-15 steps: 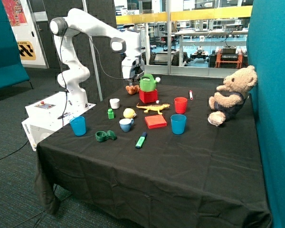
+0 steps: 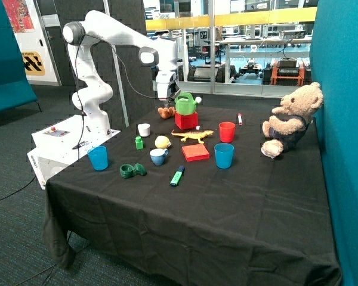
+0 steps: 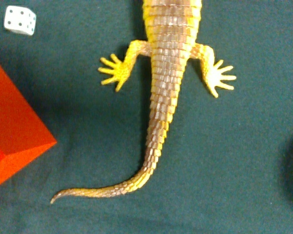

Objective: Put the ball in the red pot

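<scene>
The pale yellow ball (image 2: 162, 142) lies on the black cloth between a small green bottle and a light blue cup. The red pot (image 2: 187, 120) stands further back, with a green watering can (image 2: 185, 103) on top of it. My gripper (image 2: 169, 95) hangs in the air above the back of the table, beside the watering can and well away from the ball. The wrist view shows neither the ball nor the gripper, only a yellow toy lizard's tail (image 3: 156, 117), a white die (image 3: 20, 20) and a corner of a red box (image 3: 12, 126).
The yellow lizard (image 2: 193, 135) lies in front of the red pot. A flat red block (image 2: 195, 152), a round red cup (image 2: 227, 131), blue cups (image 2: 224, 155) (image 2: 98, 158), a white cup (image 2: 144, 129), a green marker (image 2: 177, 176), a brownish-orange toy (image 2: 165, 111) and a teddy bear (image 2: 289, 119) stand around.
The arm's wrist has turned slightly above the back of the table. The things on the table have not moved.
</scene>
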